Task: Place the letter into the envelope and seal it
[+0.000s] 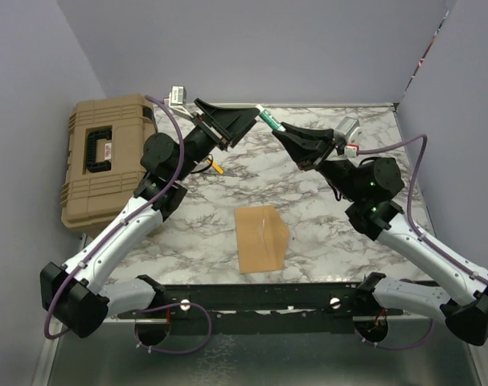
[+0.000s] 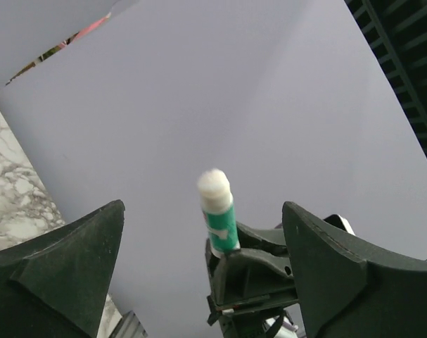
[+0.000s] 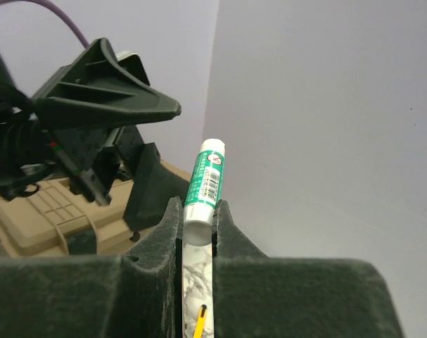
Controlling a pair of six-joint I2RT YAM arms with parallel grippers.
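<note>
The tan envelope [image 1: 260, 240] lies flat at the front middle of the marble table [image 1: 324, 185], with a pointed edge toward the right. No separate letter shows. My right gripper [image 1: 282, 133] is raised over the back of the table and shut on a green and white glue stick [image 1: 268, 119], whose white tip points at my left gripper [image 1: 242, 121]. The right wrist view shows the stick [image 3: 206, 179] pinched between the fingertips [image 3: 167, 218]. My left gripper [image 2: 202, 208] is wide open and empty, with the stick's tip [image 2: 217, 204] just in front of its jaws.
A tan hard case [image 1: 107, 157] with a black handle stands at the table's left edge. A small yellow object [image 1: 217, 166] lies under the left arm. Lilac walls close in the back and both sides.
</note>
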